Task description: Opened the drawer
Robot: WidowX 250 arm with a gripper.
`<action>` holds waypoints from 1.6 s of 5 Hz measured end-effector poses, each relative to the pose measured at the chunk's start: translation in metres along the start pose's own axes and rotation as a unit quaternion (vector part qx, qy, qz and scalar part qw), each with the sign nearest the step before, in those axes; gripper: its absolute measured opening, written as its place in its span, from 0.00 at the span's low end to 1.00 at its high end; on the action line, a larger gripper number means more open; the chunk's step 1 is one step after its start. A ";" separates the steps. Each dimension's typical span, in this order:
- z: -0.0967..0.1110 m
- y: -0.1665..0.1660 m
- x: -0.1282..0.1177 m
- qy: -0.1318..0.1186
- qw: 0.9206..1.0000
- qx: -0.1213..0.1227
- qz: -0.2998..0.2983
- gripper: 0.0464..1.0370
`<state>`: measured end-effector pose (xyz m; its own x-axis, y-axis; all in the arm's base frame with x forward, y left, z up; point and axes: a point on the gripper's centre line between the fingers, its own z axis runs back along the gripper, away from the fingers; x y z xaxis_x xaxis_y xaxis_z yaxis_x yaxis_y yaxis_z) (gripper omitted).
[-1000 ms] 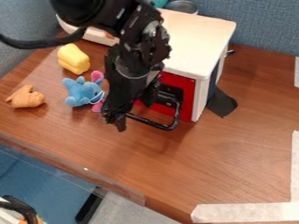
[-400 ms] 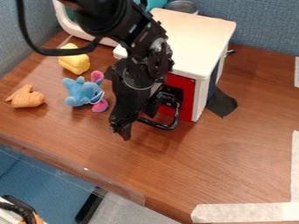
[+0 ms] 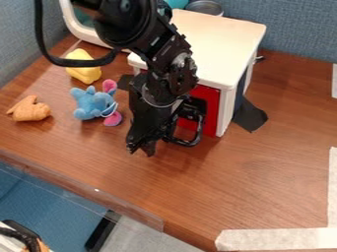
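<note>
A black metallic gripper (image 3: 141, 148) hangs beside the curved black handle (image 3: 191, 143) of a red drawer (image 3: 211, 110) in a smooth-topped white box (image 3: 220, 44); cannot tell whether its pincer is spread or pressed together. A rounded, blue-and-pink soft toy (image 3: 92, 104) sits on the wood-grain tabletop (image 3: 256, 167).

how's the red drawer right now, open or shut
It looks shut: its red front sits about flush with the edge of the white cabinet.
</note>
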<state>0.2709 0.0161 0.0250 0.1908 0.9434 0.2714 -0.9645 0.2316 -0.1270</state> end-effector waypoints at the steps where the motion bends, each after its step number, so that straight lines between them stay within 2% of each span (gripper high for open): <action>1: 0.000 0.007 -0.003 0.006 1.000 0.002 0.011 0.17; 2: 0.004 0.023 -0.007 0.013 1.000 0.007 0.021 0.12; 7: 0.017 0.080 -0.021 0.026 0.999 0.015 0.015 0.11; 8: 0.022 0.084 -0.022 0.031 0.999 0.008 0.015 0.11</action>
<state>0.1813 0.0098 0.0291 0.1728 0.9627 0.2080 -0.9724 0.2003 -0.1193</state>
